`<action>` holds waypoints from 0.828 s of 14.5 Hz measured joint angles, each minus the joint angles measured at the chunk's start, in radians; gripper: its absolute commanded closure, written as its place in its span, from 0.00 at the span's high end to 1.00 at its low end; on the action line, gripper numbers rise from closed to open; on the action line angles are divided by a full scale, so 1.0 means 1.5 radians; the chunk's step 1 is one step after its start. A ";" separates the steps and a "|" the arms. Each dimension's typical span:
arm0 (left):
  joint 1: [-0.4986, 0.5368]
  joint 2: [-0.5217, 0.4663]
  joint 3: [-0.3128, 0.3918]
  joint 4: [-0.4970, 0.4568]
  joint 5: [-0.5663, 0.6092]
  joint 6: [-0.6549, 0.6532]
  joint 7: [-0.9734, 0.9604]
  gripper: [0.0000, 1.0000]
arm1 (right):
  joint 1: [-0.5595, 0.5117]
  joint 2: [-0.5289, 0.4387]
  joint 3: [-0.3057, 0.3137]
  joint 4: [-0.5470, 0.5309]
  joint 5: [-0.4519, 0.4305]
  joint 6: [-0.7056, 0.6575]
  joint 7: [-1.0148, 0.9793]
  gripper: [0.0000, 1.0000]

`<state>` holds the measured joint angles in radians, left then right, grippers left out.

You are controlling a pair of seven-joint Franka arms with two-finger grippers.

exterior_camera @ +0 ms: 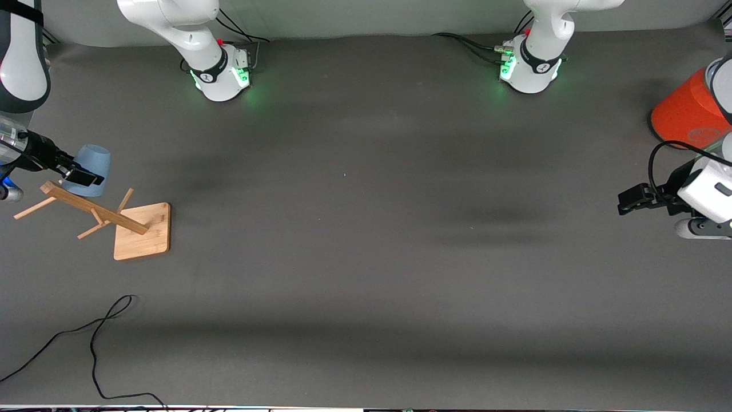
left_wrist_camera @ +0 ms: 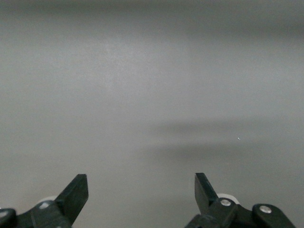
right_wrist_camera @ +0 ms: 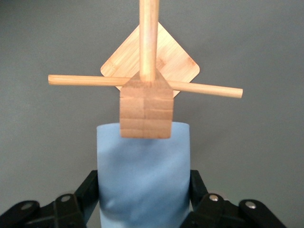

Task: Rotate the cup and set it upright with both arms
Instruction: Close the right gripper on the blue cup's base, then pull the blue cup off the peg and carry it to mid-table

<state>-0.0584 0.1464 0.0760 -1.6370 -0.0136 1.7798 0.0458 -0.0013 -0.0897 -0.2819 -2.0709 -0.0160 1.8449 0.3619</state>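
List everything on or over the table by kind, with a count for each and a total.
Pale-blue cup: 1
Wooden peg stand: 1
Orange cylinder: 1
Loose black cable: 1
Grippers: 2, the right gripper shut on the cup, the left gripper open over the table
Total: 6

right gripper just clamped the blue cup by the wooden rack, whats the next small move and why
Probably ease the cup up and clear of the wooden rack, since the right gripper is shut on the cup with the rack's post close against it. The left gripper waits open over bare table at its own end, ready for a handover.
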 measured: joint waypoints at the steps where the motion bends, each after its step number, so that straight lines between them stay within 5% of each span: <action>1: 0.001 0.001 0.000 0.000 0.000 0.000 0.003 1.00 | 0.000 0.000 0.000 0.000 0.000 0.000 0.000 0.28; 12: 0.021 0.001 -0.001 0.011 -0.002 0.000 0.036 1.00 | 0.027 -0.091 0.002 0.001 0.013 -0.114 0.088 0.28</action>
<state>-0.0263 0.1474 0.0751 -1.6210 -0.0171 1.7795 0.1001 0.0388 -0.2256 -0.2786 -2.0693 0.0031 1.6745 0.4944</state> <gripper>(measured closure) 0.000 0.207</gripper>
